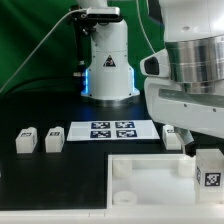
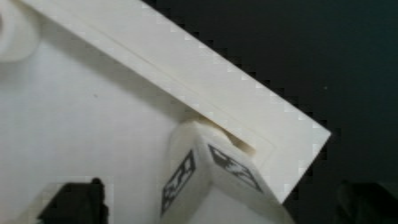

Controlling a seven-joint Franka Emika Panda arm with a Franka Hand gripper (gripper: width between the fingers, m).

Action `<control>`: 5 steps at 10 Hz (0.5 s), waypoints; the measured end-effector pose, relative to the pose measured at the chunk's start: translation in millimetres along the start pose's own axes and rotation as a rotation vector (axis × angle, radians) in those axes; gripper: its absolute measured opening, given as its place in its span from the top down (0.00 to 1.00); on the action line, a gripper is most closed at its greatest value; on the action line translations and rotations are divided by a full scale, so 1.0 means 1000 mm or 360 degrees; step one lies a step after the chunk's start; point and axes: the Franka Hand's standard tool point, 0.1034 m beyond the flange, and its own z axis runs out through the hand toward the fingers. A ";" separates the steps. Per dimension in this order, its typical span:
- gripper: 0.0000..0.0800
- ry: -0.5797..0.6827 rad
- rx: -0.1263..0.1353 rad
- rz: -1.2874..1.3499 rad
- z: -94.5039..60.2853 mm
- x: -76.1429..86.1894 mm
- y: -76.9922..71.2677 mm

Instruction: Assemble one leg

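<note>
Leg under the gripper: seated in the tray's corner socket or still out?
Cannot tell. The leg sits at the tray corner between the gripper fingers; seating isn't visible.

A black warning triangle sign stands on the robot base [image 1: 106, 72]; no words legible.

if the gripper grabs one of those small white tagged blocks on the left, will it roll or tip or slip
The small white plastic leg block looks squat and flat-sided, so it probably won't roll or tip. It appears rigid and likely light for its size. Its smooth plastic faces could slip somewhat in the gripper.
</note>
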 end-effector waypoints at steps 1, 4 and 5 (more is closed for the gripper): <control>0.19 0.0042 -0.0033 -0.0419 -0.001 0.003 0.000; 0.19 0.0052 -0.0089 -0.1154 0.003 0.009 0.004; 0.19 0.0048 -0.0095 -0.1336 0.003 0.010 0.005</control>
